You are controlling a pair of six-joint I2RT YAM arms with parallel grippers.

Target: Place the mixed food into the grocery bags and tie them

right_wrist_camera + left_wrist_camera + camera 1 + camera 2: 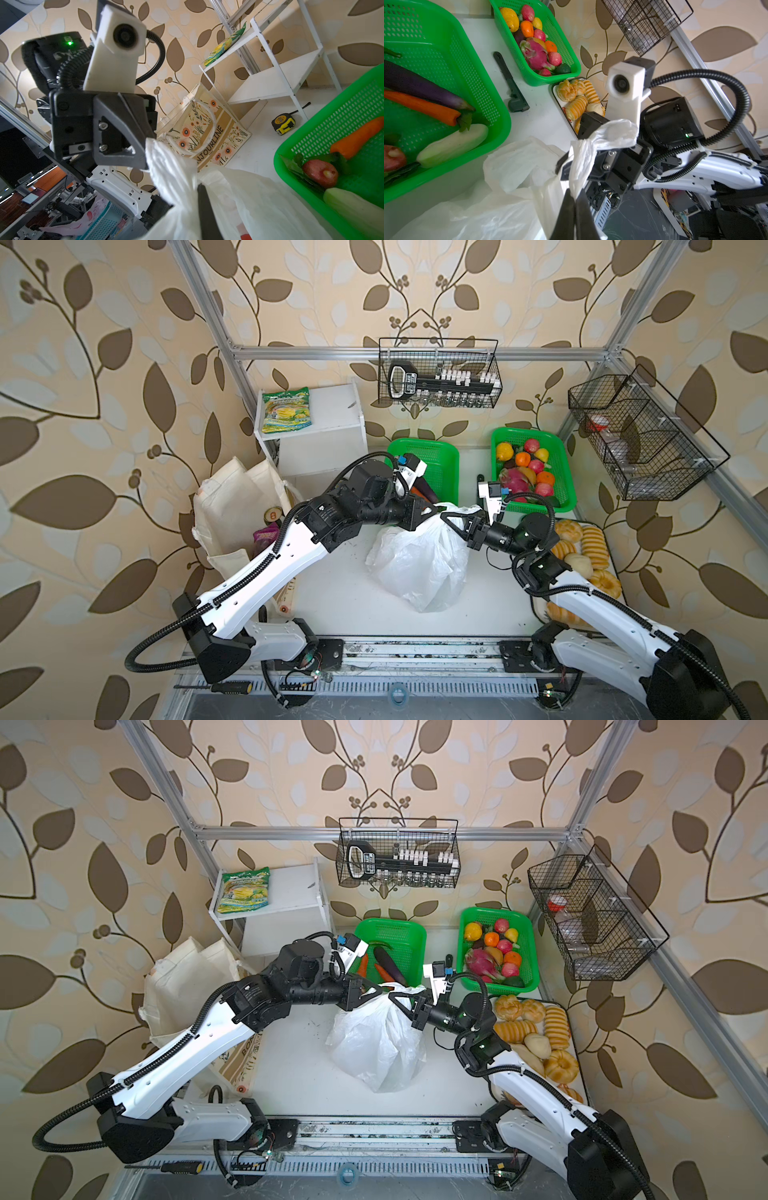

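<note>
The white plastic grocery bag [419, 560] [378, 1044] sits bulging in the middle of the table, its handles drawn up at the far end. My left gripper [436, 509] [379, 990] [574, 195] is shut on one twisted handle strip. From the other side my right gripper [448, 517] [394, 997] [197, 187] is shut on the other handle; plastic hides one of its fingers. The two grippers nearly touch above the bag's mouth. The cream canvas tote [232, 506] [183, 986] [205, 133] stands at the left with a beige-topped can [272, 515] and a purple pouch [266, 536] inside. The bag's contents are hidden.
Two green baskets stand at the back: one with vegetables [440, 456] [446, 62], one with fruit [561, 464]. A tray of bread rolls [590, 547] lies under the right arm. A white shelf [328, 418] holds a yellow-green packet [286, 410]. A tape measure [283, 123] and a black tool [510, 87] lie on the table.
</note>
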